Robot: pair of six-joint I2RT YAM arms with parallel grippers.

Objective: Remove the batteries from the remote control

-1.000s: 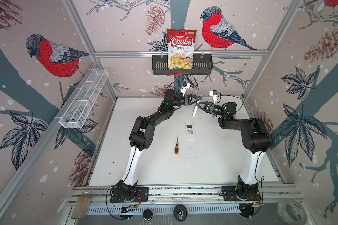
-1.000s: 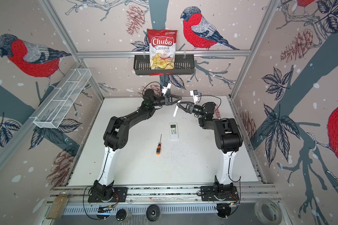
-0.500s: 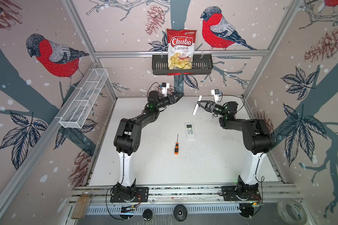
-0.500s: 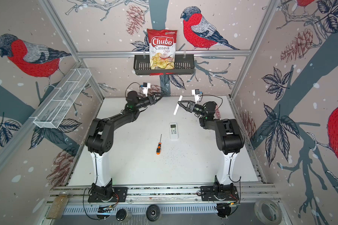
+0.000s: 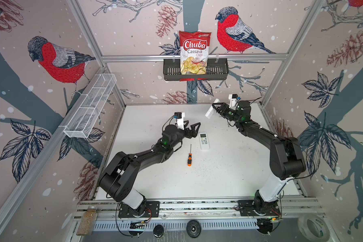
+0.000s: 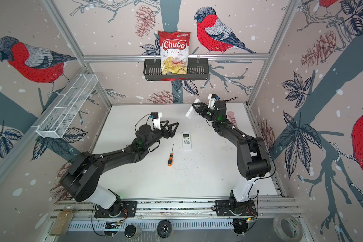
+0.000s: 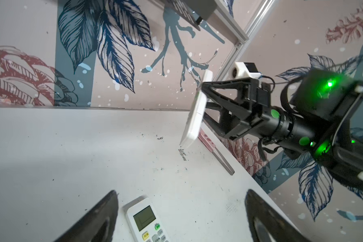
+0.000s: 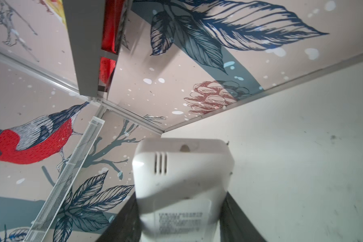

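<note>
My right gripper [image 5: 215, 107] is shut on a white remote control [image 5: 209, 112], held in the air over the back right of the table. In the right wrist view that remote [image 8: 182, 178] shows its back with a label and grooved cover, clamped between both fingers [image 8: 124, 220]. A second white remote [image 5: 204, 140] lies face up mid-table, display toward the back. My left gripper [image 5: 192, 125] hovers open just left of its display end; in the left wrist view this remote [image 7: 147, 222] lies between the spread fingertips [image 7: 111, 201]. The batteries are out of view.
An orange-and-black-handled screwdriver [image 5: 189, 157] lies just front-left of the table remote. A pink object [image 6: 232, 118] rests by the right wall. A black basket [image 5: 195, 72] with a chips bag hangs on the back wall, and a white wire basket [image 5: 90, 111] on the left wall.
My left gripper has left the held remote at the back centre, swung left, then come forward and down beside the table remote. The right gripper shifted the held remote slightly back.
</note>
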